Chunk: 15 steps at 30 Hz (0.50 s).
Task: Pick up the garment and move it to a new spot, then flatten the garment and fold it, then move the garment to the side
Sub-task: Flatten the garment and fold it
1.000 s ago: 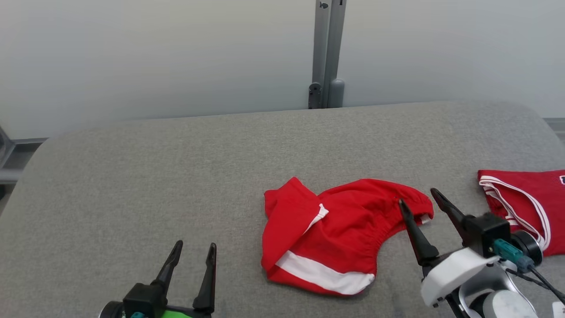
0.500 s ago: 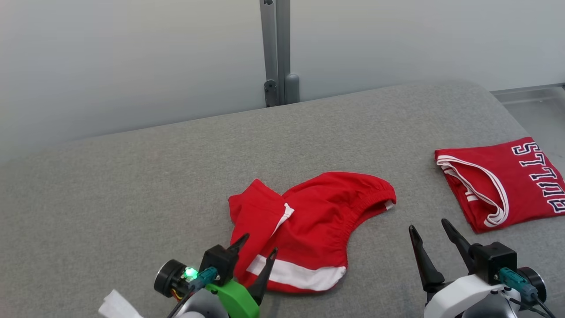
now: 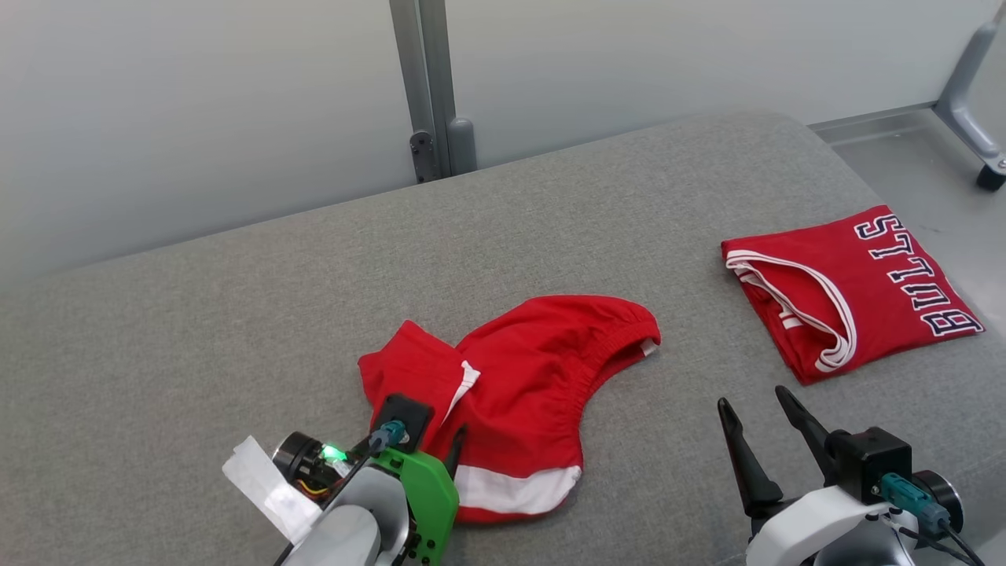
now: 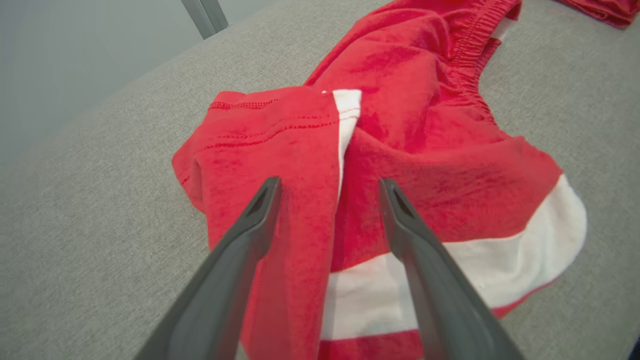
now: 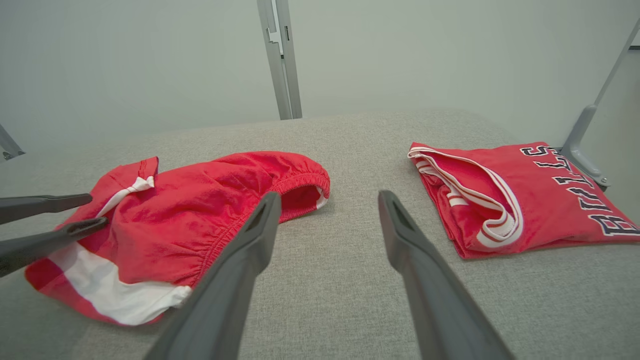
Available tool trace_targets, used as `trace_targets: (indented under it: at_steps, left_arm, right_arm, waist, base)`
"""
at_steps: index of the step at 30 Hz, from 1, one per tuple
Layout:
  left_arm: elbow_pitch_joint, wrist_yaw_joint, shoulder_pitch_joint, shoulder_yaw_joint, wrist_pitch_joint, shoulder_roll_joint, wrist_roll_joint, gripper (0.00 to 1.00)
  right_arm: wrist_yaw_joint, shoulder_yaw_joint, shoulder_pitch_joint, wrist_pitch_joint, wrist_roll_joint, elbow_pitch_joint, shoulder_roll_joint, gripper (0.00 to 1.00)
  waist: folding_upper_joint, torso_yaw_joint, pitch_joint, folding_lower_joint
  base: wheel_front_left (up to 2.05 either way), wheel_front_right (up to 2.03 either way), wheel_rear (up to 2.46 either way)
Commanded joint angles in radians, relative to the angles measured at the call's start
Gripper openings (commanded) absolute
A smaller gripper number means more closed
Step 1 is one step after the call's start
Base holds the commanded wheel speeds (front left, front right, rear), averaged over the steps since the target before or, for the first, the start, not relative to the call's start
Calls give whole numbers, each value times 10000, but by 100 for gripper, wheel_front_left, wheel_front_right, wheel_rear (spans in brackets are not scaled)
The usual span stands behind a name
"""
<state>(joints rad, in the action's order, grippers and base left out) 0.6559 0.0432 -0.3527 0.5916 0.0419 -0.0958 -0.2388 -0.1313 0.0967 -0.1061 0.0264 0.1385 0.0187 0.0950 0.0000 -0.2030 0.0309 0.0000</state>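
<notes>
The garment point(image 3: 542, 369) is a crumpled pair of red shorts with white bands, lying mid-table on the grey padded surface point(image 3: 236, 314). My left gripper point(image 3: 432, 428) hangs open over its near left part. In the left wrist view the garment point(image 4: 425, 150) lies close under the left gripper point(image 4: 330, 182), whose fingers straddle a folded red flap with nothing pinched. My right gripper point(image 3: 752, 398) stands open above bare grey cloth, to the right of the garment and apart from it. The right wrist view has the right gripper point(image 5: 327, 197) facing the elastic waistband of the garment point(image 5: 200, 200), with the left gripper point(image 5: 97, 210) at the left.
A folded red jersey point(image 3: 849, 291) with BULLS lettering lies at the right, near the table's right edge, and appears as the jersey point(image 5: 510, 195) in the right wrist view. A grey post point(image 3: 431, 79) stands behind the table. A metal leg point(image 3: 974, 79) stands on the floor at the far right.
The head camera has swung to the right. My left gripper came in from the near left onto the garment's left part. My right gripper drew back from the waistband toward the near right.
</notes>
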Motion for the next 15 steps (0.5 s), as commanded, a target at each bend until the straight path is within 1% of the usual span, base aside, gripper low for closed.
trace_targets:
  at_steps: [1, 2, 4, 10, 13, 15]
  left_arm:
    - [203, -210, -187, -38, 67, 14, 33, 100]
    - [323, -294, -223, -79, 71, 56, -38, 69]
    - [449, -430, -303, -168, -67, 114, -141, 0]
    - [641, -770, -293, -534, -608, 244, -608, 0]
    - [636, -1100, 77, -1049, -911, 323, -1250, 0]
    - [598, -1216, 293, -1297, -1031, 353, -1615, 0]
  right_arm:
    - [13, 6, 45, -29, -29, 49, -4, 100]
    - [13, 9, 43, -25, -26, 53, -4, 100]
    - [13, -13, 24, -14, -20, 79, -8, 100]
    - [13, -72, -30, -43, -47, 154, -41, 100]
    - [13, -85, -51, -31, -14, 153, -46, 100]
    - [13, -134, -101, -26, -23, 170, -58, 100]
  waist:
    - [0, -87, -49, 0]
    - [0, -109, -52, 0]
    - [0, -123, -57, 0]
    - [0, 88, -40, 0]
    - [0, 310, 1, 0]
    - [0, 492, 25, 0]
  base:
    - [0, 0, 0]
    - [0, 0, 0]
    - [0, 0, 0]
    - [0, 0, 0]
    - [0, 0, 0]
    - [0, 0, 0]
